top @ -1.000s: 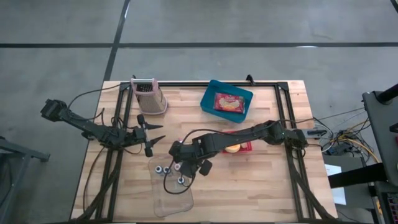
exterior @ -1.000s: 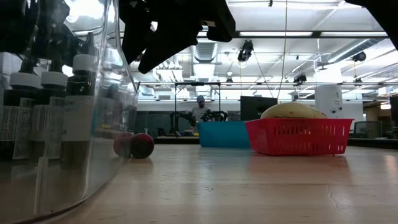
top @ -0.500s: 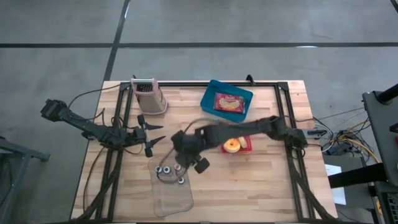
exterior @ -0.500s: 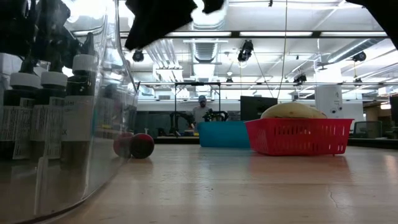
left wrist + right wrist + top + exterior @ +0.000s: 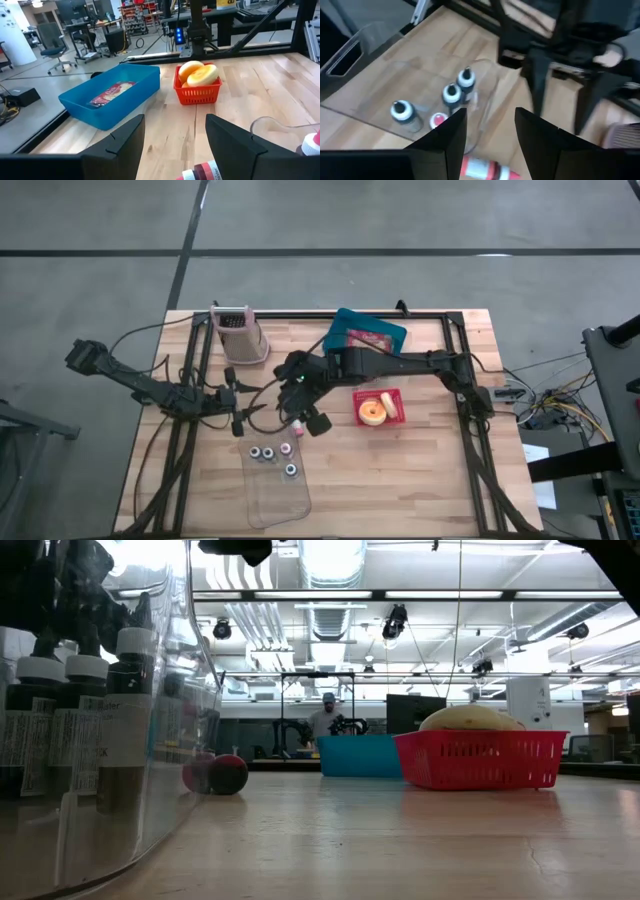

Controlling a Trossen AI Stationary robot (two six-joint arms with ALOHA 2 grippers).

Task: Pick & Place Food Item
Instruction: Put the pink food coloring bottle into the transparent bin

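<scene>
While hidden low, the right gripper (image 5: 297, 385) shows open overhead.

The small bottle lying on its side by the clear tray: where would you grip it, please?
Probably across the middle of its body, from straight above. The bottle lies flat just outside the clear tray, so only its rounded sides are free.

Bare wood open across the table's (image 5: 420, 480) near right. Blocked centre-left by the clear tray (image 5: 275, 480) of bottles (image 5: 290, 471), further back by red basket (image 5: 380, 408), blue bin (image 5: 365, 340), grater (image 5: 243, 335).
</scene>
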